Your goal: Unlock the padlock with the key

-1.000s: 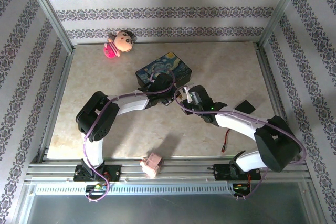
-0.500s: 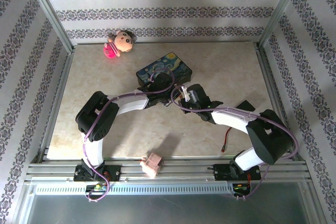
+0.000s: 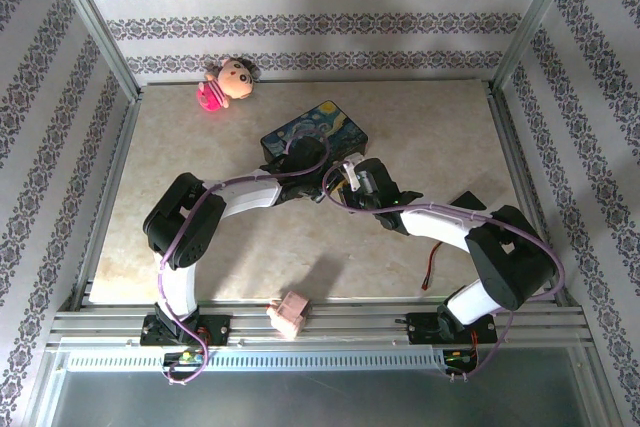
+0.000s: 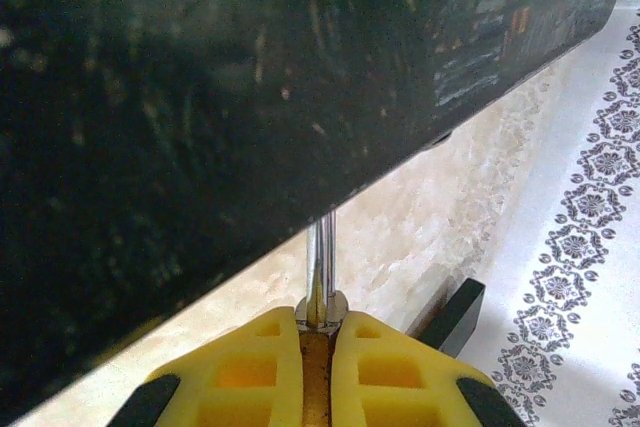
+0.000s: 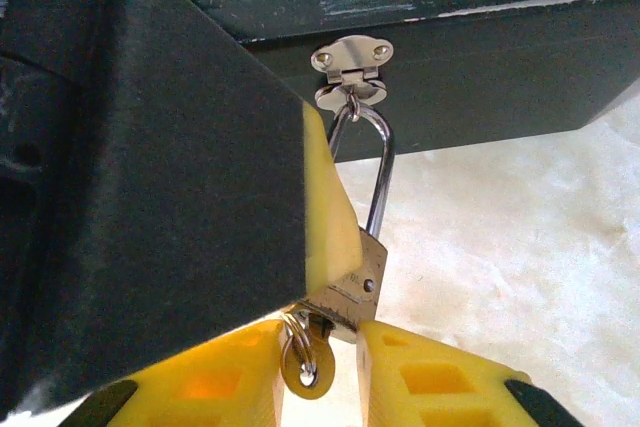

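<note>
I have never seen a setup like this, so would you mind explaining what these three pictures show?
Two robot arms, the left arm and the right arm, stand bolted at a beige table's near edge. The wide picture looks down from above; each close-up comes from a wrist camera. On the table lie a dark-blue starry-night-painted box and a pink-dressed doll. A tiny brass padlock hangs by its silvery shackle from the box's hasp. The left gripper is shut on the padlock. A small brass key pokes out below it, between the right gripper's yellow fingers; whether they grip it is unclear.
</note>
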Robot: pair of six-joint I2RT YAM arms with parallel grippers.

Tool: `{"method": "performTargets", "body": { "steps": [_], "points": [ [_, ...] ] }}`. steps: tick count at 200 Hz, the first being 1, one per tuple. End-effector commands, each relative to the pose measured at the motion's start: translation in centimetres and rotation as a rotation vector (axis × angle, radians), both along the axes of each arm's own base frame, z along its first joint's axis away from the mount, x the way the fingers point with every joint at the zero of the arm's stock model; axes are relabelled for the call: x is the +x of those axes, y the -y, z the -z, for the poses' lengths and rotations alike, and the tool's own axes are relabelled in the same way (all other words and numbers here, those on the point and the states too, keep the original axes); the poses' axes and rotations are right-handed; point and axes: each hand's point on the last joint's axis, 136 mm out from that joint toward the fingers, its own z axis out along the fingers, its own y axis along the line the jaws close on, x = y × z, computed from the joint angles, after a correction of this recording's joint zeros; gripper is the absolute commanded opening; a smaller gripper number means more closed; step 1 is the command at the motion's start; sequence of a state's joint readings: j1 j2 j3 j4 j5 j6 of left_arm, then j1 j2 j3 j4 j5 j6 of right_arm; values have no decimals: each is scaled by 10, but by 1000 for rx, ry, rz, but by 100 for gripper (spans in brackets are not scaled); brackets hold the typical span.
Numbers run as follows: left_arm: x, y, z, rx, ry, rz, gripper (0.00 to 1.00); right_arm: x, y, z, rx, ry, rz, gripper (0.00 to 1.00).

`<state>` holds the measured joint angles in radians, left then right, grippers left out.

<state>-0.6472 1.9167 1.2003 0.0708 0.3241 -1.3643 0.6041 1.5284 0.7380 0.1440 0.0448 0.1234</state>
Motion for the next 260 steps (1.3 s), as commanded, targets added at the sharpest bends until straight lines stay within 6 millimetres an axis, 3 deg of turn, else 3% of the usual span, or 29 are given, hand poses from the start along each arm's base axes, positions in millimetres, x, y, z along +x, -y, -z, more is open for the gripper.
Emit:
{"method": "performTargets", "body": {
  "steps": [1, 45, 110, 175, 260],
  "points": [
    [-15, 5, 13, -11, -100, 36, 0, 15, -1, -9, -13, 54, 8, 24],
    [-17, 7, 12, -26, -106, 44, 0, 19, -3, -2, -18, 52, 10, 21],
    [-22, 8, 12, -30, -120, 58, 0, 26, 6, -4, 27, 86, 83, 4],
    [-28, 7, 16, -36, -139, 73, 0, 33, 16, -8, 178, 35, 141, 0],
    [-28, 7, 12, -42, -127, 76, 0, 36, 32, -6, 476, -180, 266, 0]
  ]
}}
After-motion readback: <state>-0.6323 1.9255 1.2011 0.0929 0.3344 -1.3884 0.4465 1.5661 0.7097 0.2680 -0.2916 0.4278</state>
